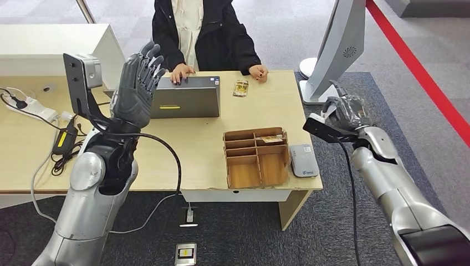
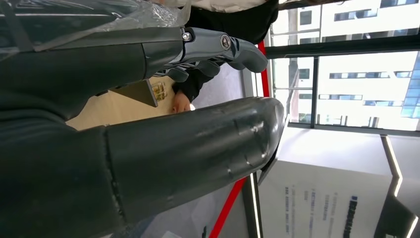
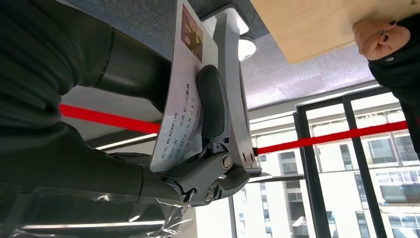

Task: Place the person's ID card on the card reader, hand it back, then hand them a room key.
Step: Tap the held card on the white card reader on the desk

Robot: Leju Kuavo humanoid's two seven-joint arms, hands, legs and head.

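Right robot hand (image 3: 163,148) pinching white printed ID card (image 3: 181,94) off bench edge, clear to reach grey card reader (image 1: 304,160). Left robot hand (image 1: 137,86) raised, fingers spread, holding nothing.

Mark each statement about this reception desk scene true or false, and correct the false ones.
1. The right hand holds a white printed ID card with a photo. True.
2. The raised left hand holds a room key. False: it holds nothing and its fingers are spread.
3. The small grey card reader lies beside the brown cardboard compartment tray. True.
4. The ID card rests on the card reader. False: the reader's top is bare and the card is in the right hand, off the pale wooden desk.
5. The person in the black jacket has both hands on the desk. True.
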